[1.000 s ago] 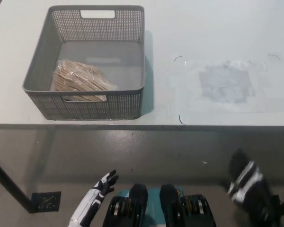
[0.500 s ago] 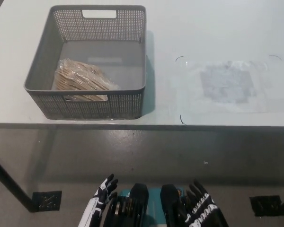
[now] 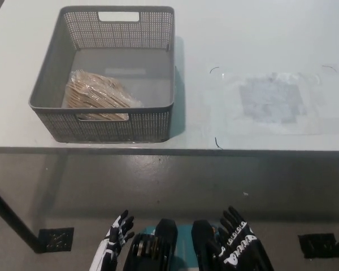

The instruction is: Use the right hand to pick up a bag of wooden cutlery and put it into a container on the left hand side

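A: Head view, logging the bag of wooden cutlery [image 3: 96, 96] at 10 o'clock, lying inside the grey container [image 3: 118, 127], tucked toward its near-left corner.

B: Confirming. Placing that container on the left half of the table [image 3: 260, 34], between 10 and 11 o'clock. Reading the drop-off as looking complete, judging purely from the lie of the bag.

A: Checking hands now. Finding the black right hand [image 3: 237, 245] at 5 o'clock, hanging below the table edge, showing spread fingers, gripping nothing.

B: Noting the white left hand [image 3: 116, 237] at 7 o'clock, equally low, resting with fingers apart, also carrying nothing.

A: Spotting anything over on the right side?

B: Seeing only a pale patch of clear film [image 3: 271, 99] at 2 o'clock. Not making out another bag there.

A: Judging little as remaining, then: probably just parking the arms.
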Controlling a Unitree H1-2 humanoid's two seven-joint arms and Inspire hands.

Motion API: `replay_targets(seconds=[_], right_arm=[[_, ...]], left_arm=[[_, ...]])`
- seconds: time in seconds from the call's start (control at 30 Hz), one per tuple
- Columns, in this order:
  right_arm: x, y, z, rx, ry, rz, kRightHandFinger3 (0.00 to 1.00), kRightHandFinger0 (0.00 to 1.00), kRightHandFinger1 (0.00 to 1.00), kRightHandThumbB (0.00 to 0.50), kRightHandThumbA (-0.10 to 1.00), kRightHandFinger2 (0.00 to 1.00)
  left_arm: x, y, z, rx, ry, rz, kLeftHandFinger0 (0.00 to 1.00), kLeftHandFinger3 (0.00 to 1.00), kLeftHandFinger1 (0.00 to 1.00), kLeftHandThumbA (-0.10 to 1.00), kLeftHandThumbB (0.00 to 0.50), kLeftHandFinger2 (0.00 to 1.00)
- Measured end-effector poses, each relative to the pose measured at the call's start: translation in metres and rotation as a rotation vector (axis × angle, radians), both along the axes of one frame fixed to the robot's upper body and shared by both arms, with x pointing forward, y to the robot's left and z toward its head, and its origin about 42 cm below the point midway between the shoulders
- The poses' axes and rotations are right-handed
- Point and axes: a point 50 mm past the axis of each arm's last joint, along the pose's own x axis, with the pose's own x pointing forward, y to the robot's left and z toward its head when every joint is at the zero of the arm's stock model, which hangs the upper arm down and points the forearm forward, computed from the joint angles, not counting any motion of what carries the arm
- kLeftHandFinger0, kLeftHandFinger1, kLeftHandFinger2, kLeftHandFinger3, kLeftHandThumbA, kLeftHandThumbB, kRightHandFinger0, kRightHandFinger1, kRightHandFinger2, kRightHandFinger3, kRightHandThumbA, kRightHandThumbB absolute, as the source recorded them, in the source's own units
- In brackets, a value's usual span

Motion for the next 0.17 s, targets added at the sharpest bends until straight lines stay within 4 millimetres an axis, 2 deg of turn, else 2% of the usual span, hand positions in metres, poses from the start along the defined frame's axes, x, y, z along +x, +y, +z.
replay_targets(seconds=[0.07, 0.17], right_arm=[[-0.0020, -0.0013, -0.0013, -0.004, 0.005, -0.001, 1.00, 1.00, 1.00, 0.254, 1.00, 1.00], [-0.0055, -0.0036, -0.0033, -0.015, 0.012, 0.000, 1.00, 1.00, 1.00, 0.218, 1.00, 1.00]], left_arm=[[-0.0016, 0.0001, -0.0012, -0.003, 0.005, 0.002, 1.00, 1.00, 1.00, 1.00, 0.259, 1.00], [-0.0053, 0.0004, -0.0033, -0.010, 0.014, 0.007, 1.00, 1.00, 1.00, 1.00, 0.249, 1.00]])
